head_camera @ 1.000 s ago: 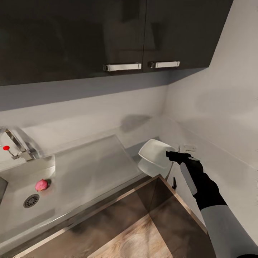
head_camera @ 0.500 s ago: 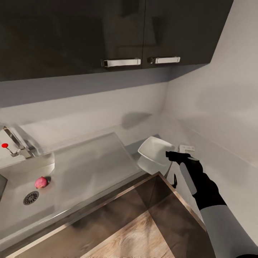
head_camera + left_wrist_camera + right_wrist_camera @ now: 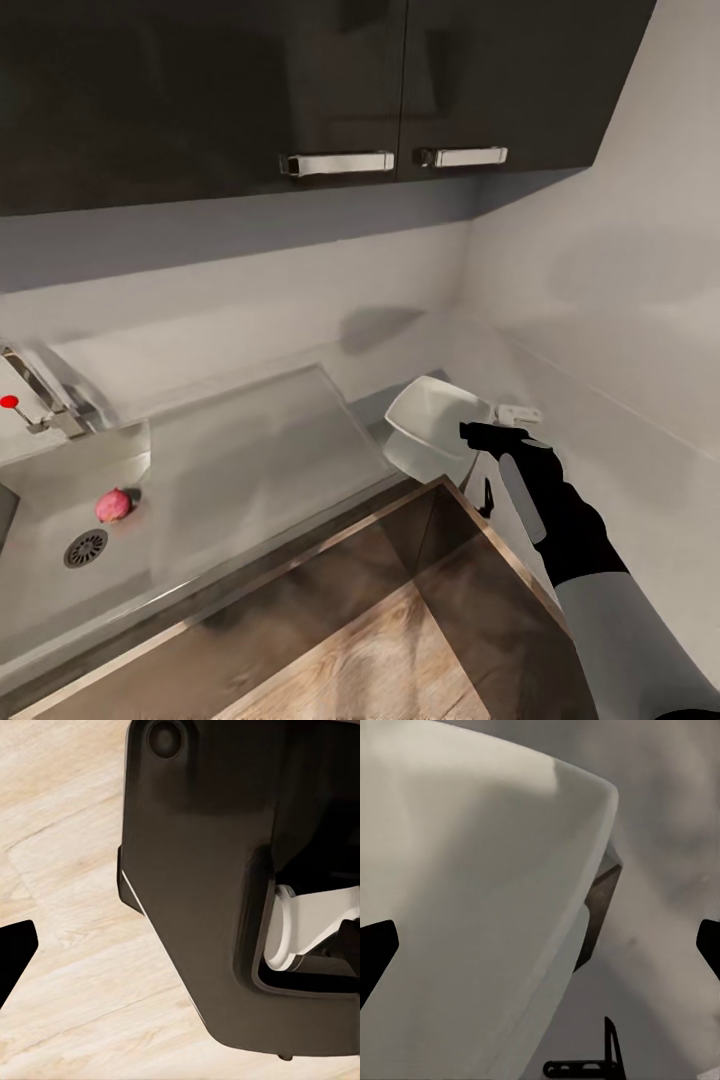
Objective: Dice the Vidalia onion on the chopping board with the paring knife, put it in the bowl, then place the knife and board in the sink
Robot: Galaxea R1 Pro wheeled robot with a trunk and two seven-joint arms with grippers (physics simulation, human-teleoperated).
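The small pinkish-red Vidalia onion [image 3: 114, 505] lies in the grey sink [image 3: 60, 590], beside the round drain. The white bowl [image 3: 432, 412] [image 3: 472, 907] sits on the light grey countertop [image 3: 368, 408] in the corner and looks tilted. My right gripper [image 3: 478, 432] [image 3: 540, 945] is at the bowl's near rim, open wide, with the rim between its fingertips. A small black pointed object [image 3: 487, 497] [image 3: 606, 1050] lies below the bowl; I cannot tell whether it is the paring knife. The chopping board is out of view. My left gripper [image 3: 180, 952] hangs open over wooden floor.
A chrome tap [image 3: 40, 395] with a red knob [image 3: 9, 402] stands behind the sink. A steel drainboard [image 3: 250, 450] lies between sink and bowl. Dark wall cabinets [image 3: 300, 90] hang overhead, and the side wall [image 3: 620, 330] is close on the right.
The whole picture has shifted slightly, so the camera moved. My right gripper stays at the bowl's rim, and the onion rests in the same spot.
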